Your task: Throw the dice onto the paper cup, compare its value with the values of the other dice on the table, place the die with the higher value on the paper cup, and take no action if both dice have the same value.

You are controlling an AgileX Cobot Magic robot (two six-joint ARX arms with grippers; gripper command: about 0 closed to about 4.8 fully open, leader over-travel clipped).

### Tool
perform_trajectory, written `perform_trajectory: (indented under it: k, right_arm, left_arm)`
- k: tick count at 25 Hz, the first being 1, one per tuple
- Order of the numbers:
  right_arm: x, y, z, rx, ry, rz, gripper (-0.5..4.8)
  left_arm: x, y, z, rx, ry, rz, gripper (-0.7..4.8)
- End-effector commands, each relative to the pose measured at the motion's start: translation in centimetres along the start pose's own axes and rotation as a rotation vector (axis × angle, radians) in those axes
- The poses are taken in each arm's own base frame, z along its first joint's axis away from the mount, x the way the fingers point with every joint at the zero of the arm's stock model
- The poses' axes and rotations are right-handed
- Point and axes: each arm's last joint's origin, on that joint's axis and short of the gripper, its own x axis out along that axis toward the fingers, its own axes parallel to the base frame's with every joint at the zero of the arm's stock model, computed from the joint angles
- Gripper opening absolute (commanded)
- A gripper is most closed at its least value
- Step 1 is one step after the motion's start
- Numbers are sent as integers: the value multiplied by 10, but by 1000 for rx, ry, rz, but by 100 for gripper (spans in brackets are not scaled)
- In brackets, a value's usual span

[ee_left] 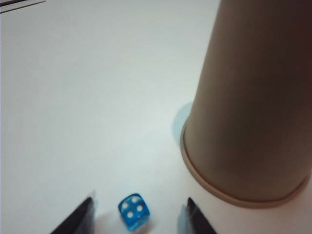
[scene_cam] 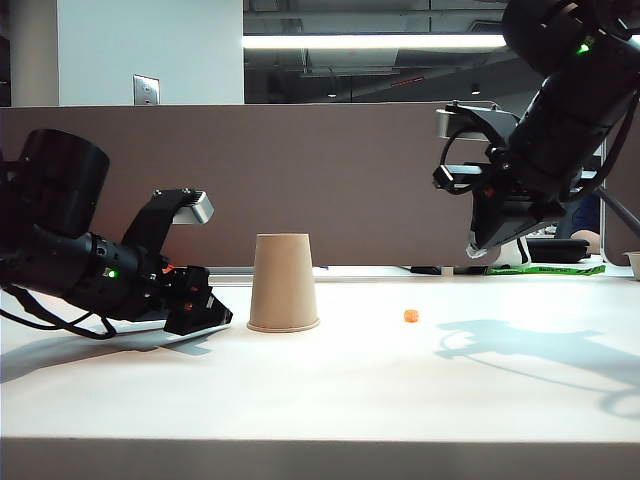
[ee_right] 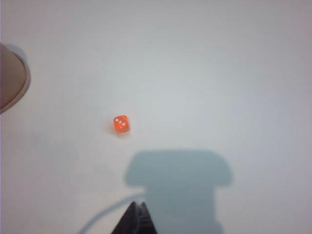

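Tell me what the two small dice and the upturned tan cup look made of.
Small bright blue die: looks like translucent glossy plastic, light glowing through it, white pips. Small orange die: seemingly the same clear plastic, though too small to be sure. Tapered tan-brown cup: matte paper by its look, with a rolled rim.

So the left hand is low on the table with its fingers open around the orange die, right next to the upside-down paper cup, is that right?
Not quite: the die between the open fingers of the left hand is the blue die, as the left wrist view shows. The orange die lies apart on the other side of the upside-down paper cup. The rest stands.
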Motion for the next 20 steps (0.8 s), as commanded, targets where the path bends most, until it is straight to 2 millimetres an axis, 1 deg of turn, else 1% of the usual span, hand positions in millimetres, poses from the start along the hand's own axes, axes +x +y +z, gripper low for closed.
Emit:
perform_trajectory:
  k: [1, 7, 13, 14, 15, 17, 20]
  right_arm:
    - [-1, 0, 2, -3, -16, -1, -6]
    - [-1, 0, 2, 2, -15, 4, -6]
    - [-1, 0, 2, 1, -15, 5, -6]
    - [-1, 0, 2, 2, -15, 5, -6]
    - [-1, 0, 2, 1, -15, 5, -6]
    - [-1, 0, 2, 1, -16, 5, -6]
    - [-1, 0, 2, 1, -16, 5, -6]
  left_arm:
    - [3, 1, 4, 1, -26, -1, 241]
    - [9, 4, 4, 1, -28, 0, 237]
    - [10, 3, 1, -14, -9, -4, 233]
    - [10, 3, 1, -14, -9, -4, 195]
    - [10, 3, 1, -14, -9, -4, 171]
    - [10, 3, 1, -14, -9, -4, 156]
    - [10, 3, 1, -14, -9, -4, 150]
